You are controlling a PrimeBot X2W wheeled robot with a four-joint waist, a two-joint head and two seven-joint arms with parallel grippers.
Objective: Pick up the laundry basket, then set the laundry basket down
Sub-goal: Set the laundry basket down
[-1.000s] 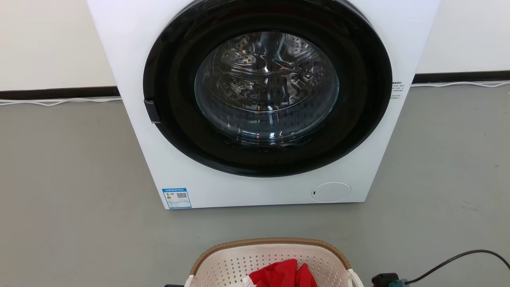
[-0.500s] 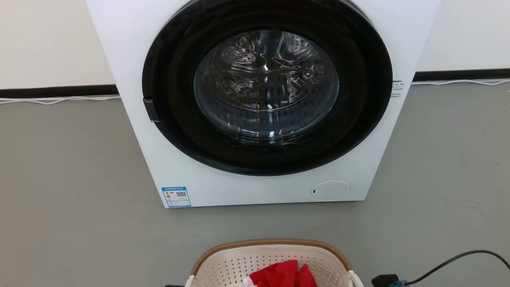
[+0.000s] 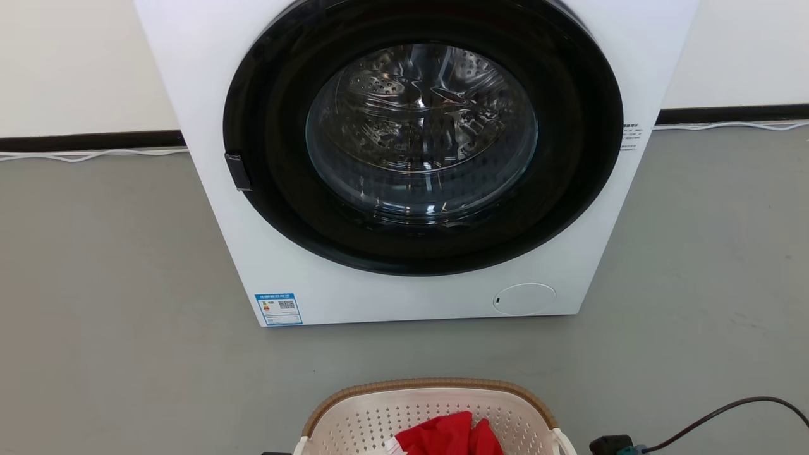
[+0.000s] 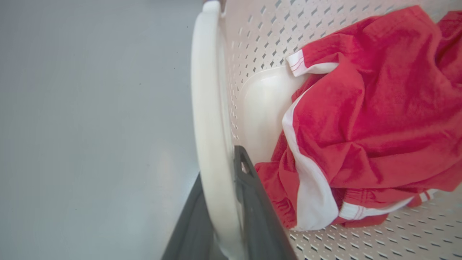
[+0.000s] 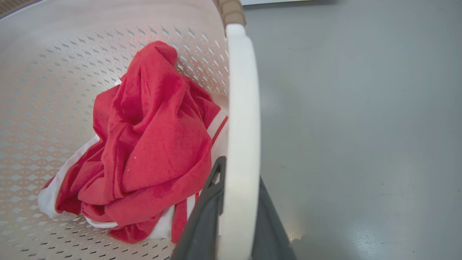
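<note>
Cream basket with a red cloth is near, in front of the washer. The left gripper holds its left handle. The right gripper holds its right handle. Move both sides level so it won't tip.

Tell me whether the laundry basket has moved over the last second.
Yes, slightly. In the head view the gap between the laundry basket and the washer has widened: the basket has drawn away from it.

A white washing machine stands on the grey floor, its door shut. Nearer, the laundry basket holds a red garment.
</note>
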